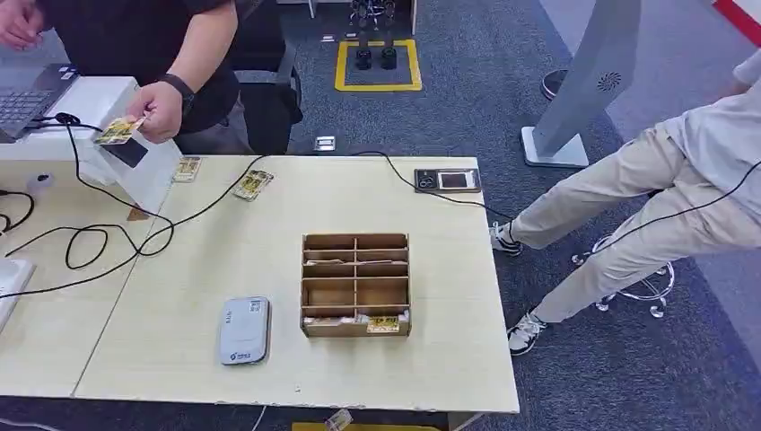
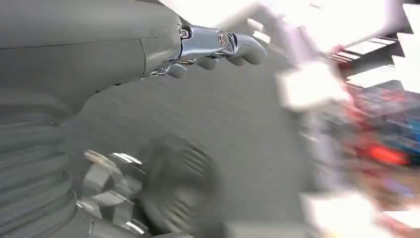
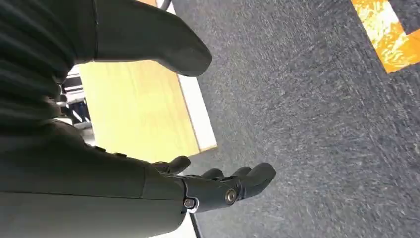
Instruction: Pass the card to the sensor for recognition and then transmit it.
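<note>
Two cards [image 1: 218, 177] lie at the table's [image 1: 215, 359] eleven o'clock; a person's hand [image 1: 158, 109] holds a third card [image 1: 118, 131] by the white sensor box [image 1: 135, 153]. A cardboard organizer [image 1: 356, 284] sits centre, a grey device [image 1: 245, 329] at seven o'clock. The left hand [image 2: 148, 59], blurred, grips nothing, fingers apart. The right hand [image 3: 148, 163] hangs slack, holding nothing, over carpet [image 3: 307, 124].

At least five cards: one held [image 1: 118, 131], two lying at upper left [image 1: 187, 168] [image 1: 253, 184], one in the box [image 1: 383, 324], one on the floor. One wooden box [image 1: 356, 285], one grey reader [image 1: 245, 330]. Two people [image 1: 161, 54] [image 1: 646, 197].
</note>
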